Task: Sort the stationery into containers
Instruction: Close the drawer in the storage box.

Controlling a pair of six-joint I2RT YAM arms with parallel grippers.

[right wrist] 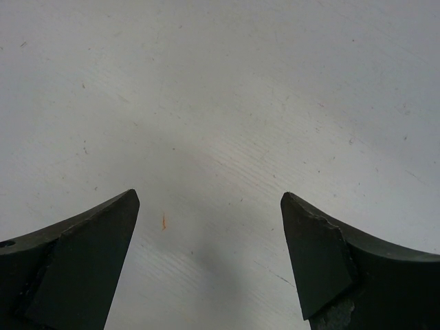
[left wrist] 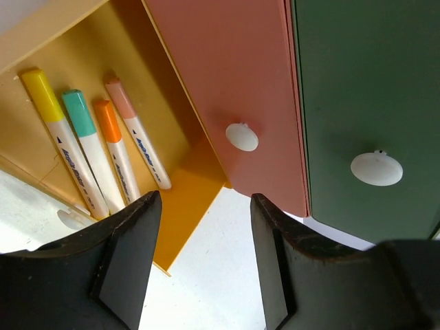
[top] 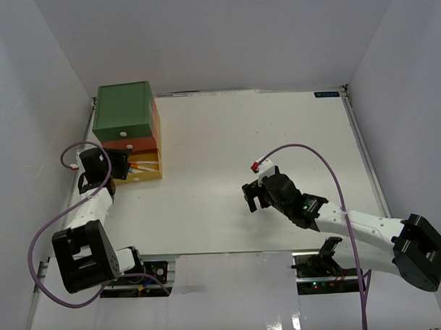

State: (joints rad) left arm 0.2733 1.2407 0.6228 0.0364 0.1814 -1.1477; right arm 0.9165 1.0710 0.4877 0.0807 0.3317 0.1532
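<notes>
The three stacked drawers stand at the table's back left: green on top, orange-red in the middle, yellow at the bottom. The yellow drawer is pulled open and holds several markers side by side, with yellow, teal, orange and pink caps. The orange-red drawer and the green drawer are closed, each with a white knob. My left gripper is open and empty, just in front of the drawers. My right gripper is open and empty over bare table.
White walls enclose the white table on three sides. Purple cables loop from both arms. The orange-red drawer's knob lies just beyond my left fingertips; the green drawer's knob is to its right. A small orange mark is on the table.
</notes>
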